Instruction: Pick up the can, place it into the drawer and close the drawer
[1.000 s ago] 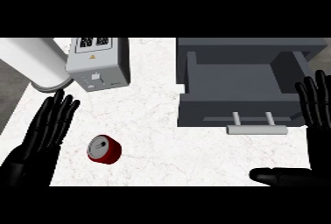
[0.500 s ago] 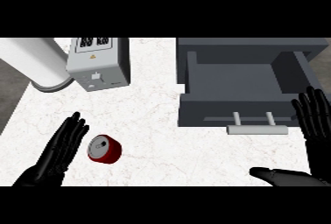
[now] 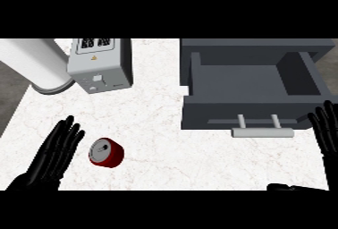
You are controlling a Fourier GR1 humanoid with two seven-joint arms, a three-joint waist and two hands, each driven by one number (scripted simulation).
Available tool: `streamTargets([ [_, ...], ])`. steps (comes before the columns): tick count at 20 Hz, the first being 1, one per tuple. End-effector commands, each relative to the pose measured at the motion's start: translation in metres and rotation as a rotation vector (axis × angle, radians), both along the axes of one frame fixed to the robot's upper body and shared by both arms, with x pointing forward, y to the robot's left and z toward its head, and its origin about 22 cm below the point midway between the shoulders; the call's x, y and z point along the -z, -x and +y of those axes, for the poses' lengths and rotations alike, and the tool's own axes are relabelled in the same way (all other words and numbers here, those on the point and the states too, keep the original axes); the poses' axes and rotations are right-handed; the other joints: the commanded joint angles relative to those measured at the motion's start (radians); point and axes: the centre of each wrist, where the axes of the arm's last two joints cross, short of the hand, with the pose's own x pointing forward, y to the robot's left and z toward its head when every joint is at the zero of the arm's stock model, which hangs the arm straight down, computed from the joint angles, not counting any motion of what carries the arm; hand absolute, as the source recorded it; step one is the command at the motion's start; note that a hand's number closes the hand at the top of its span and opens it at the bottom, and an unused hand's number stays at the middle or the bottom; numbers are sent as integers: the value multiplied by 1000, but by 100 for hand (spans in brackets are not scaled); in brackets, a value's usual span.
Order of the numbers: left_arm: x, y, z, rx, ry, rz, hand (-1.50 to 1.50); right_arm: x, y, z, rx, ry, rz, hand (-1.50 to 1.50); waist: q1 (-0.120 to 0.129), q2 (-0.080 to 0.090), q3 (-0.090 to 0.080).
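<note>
A red can (image 3: 106,153) with a silver lid stands upright on the white marbled counter, left of centre. My left hand (image 3: 55,154) is open just left of the can, fingers straight and pointing up the view, a small gap between them and the can. The grey drawer (image 3: 247,114) stands pulled open at the upper right, its inside bare, a pale handle (image 3: 261,131) on its front. My right hand (image 3: 327,134) is open at the right edge, beside the drawer's front corner; its thumb shows at the lower edge.
A silver toaster (image 3: 99,64) stands at the upper left. Beside it stands a white roll or cylinder (image 3: 34,62) at the counter's left edge. Dark floor shows past that edge.
My left hand has dropped lower and moved right, closer to the can. My right hand has slid down and toward the right edge. The can and drawer have not moved.
</note>
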Motion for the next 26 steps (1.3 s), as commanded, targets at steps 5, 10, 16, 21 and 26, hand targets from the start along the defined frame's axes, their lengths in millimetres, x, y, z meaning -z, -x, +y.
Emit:
streamTargets([
  [5, 6, -18, 10, -27, -5, 13, -150, 10, 18, 18, 13, 4, -8, -150, -2, 0, 0],
  [10, 17, -10, 5, -24, -9, 40, -150, 1, 2, -16, 7, 24, 0, -150, 2, 0, 0],
  [16, 63, -37, 6, -26, -21, 44, -150, 24, 5, -9, 8, 19, 4, -150, 1, 0, 0],
  [21, 75, -29, 10, -51, -11, 65, -150, 1, 19, -23, -3, 16, -10, -150, 0, 0, 0],
  [26, 96, -40, 24, -89, -15, 63, -150, 23, -2, -31, 17, 13, -11, -150, 2, 1, 0],
])
